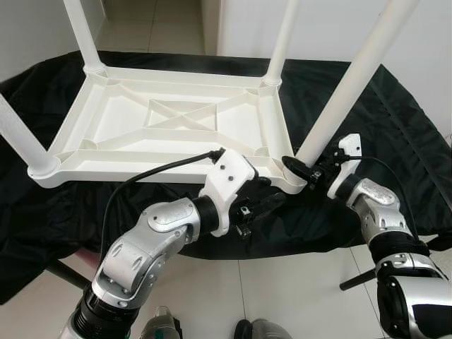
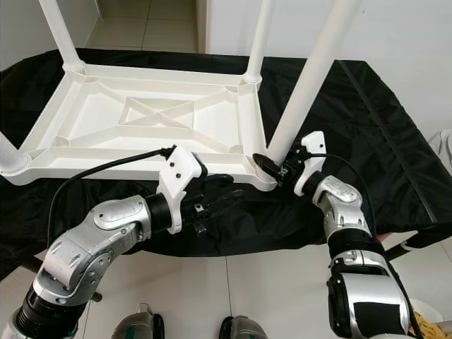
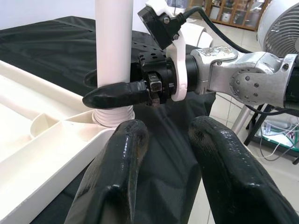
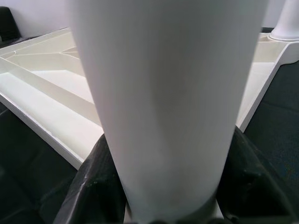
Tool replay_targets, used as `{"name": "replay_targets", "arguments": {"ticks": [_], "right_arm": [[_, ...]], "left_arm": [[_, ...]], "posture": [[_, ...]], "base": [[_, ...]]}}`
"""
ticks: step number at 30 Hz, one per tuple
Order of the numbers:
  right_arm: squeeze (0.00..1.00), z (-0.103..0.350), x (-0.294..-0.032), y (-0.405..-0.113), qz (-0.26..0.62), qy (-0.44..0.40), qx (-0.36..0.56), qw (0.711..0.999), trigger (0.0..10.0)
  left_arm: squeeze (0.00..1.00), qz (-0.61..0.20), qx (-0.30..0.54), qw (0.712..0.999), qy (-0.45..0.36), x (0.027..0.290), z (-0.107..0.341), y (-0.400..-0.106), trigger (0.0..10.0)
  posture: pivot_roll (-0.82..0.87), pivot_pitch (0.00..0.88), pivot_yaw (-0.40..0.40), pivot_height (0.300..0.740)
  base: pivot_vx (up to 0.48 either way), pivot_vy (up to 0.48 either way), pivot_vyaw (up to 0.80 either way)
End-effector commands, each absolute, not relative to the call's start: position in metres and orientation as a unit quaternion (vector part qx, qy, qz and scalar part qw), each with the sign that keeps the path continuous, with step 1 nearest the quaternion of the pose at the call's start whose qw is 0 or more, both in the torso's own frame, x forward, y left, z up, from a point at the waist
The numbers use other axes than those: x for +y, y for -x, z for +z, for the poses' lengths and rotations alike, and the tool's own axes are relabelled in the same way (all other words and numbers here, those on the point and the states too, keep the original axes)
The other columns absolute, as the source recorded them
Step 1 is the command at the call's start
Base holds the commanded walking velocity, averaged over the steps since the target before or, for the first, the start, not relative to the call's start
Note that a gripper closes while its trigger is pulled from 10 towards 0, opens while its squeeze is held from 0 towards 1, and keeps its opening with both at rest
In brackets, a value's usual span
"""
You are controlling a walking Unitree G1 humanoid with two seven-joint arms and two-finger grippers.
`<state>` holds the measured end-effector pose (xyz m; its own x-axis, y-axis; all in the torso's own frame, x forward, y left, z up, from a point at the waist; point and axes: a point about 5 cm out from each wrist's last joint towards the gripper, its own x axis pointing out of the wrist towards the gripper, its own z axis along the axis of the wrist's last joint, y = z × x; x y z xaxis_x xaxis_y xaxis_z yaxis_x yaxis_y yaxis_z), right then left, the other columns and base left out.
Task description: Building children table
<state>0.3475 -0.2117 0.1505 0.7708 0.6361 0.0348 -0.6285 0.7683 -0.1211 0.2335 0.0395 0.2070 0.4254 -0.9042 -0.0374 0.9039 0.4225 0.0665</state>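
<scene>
A white plastic children's table [image 1: 176, 116] lies upside down on a black cloth, its legs pointing up. My right gripper [image 1: 302, 169] is shut around the base of the near-right leg [image 1: 353, 81], right where it enters the corner socket. In the right wrist view that leg [image 4: 159, 107] stands between the two black fingers [image 4: 96, 184]. My left gripper [image 1: 265, 205] hovers open just before the table's front edge, a little left of that corner, with nothing in it. The left wrist view shows its fingertips [image 3: 112, 177] apart over the cloth, facing the leg [image 3: 113, 46] and the right gripper's finger [image 3: 117, 95].
Three more legs stand up: far left [image 1: 83, 32], far right [image 1: 282, 39], near left [image 1: 18, 134]. The black cloth [image 1: 395, 120] drapes over the surface's front edge above a tiled floor [image 1: 282, 289]. A white wall rises behind. A fan [image 3: 280, 28] stands to the right.
</scene>
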Motion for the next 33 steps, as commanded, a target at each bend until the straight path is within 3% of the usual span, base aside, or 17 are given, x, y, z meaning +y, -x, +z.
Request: {"name": "replay_targets", "arguments": {"ticks": [1, 7, 17, 26, 31, 33], "right_arm": [[0.00, 0.147, -0.210, -0.343, 0.321, 0.032, -0.039, 0.946, 10.0], [0.00, 0.147, -0.204, -0.340, 0.321, 0.025, -0.049, 0.945, 10.0], [0.00, 0.154, -0.173, -0.325, 0.268, 0.015, -0.087, 0.959, 10.0], [0.00, 0.154, -0.162, -0.323, 0.203, 0.005, -0.080, 0.976, 10.0], [0.00, 0.150, -0.155, -0.320, 0.095, -0.040, -0.057, 0.993, 10.0], [0.00, 0.150, -0.155, -0.320, 0.095, -0.040, -0.057, 0.993, 10.0]], "left_arm": [[0.00, -0.530, 0.006, 0.848, -0.034, 0.039, 0.205, -0.235, 10.0], [0.00, -0.530, 0.006, 0.847, -0.034, 0.039, 0.205, -0.235, 10.0], [0.00, -0.532, 0.010, 0.846, -0.030, 0.038, 0.204, -0.233, 10.0], [0.00, -0.534, 0.013, 0.845, -0.031, 0.039, 0.203, -0.231, 10.0], [0.00, -0.530, 0.015, 0.848, -0.030, 0.041, 0.203, -0.230, 10.0], [0.00, -0.530, 0.015, 0.848, -0.030, 0.041, 0.203, -0.230, 10.0]], "posture": [[0.03, 0.047, -0.037, 0.740], [0.03, 0.052, -0.037, 0.740], [0.03, 0.071, -0.034, 0.740], [0.04, 0.082, -0.034, 0.740], [0.04, 0.088, -0.035, 0.740], [0.04, 0.088, -0.035, 0.740]], "base": [[0.000, 0.000, 0.00], [0.000, 0.000, 0.00], [0.000, 0.000, 0.00], [0.000, 0.000, 0.00], [0.000, 0.000, 0.00], [0.000, 0.000, 0.00]]}}
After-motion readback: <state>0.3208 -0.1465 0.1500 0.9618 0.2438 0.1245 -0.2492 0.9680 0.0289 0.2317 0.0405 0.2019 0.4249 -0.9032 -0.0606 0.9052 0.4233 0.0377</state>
